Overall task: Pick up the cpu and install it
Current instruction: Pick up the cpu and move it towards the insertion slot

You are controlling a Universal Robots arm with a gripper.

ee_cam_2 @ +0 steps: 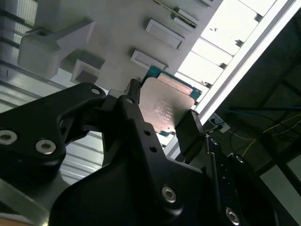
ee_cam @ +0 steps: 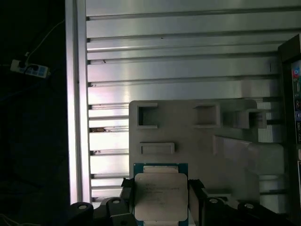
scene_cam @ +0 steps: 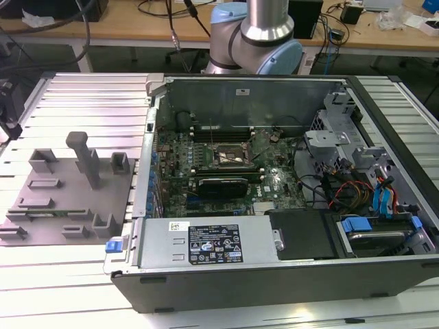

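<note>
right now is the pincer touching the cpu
Touching. In the first wrist view the fingers of the pincer sit flush against two opposite edges of the cpu, with no gap on either side.

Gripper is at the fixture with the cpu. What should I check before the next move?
1. Grip: the gripper has its fingers against two opposite edges of the cpu: ok.
2. Cpu sits square between the fingers in the first wrist view: ok.
3. Cpu lifted clear of the fixture plate: ok.
4. Socket open and empty: cannot tell.
5. Case open above the socket: ok.
</note>
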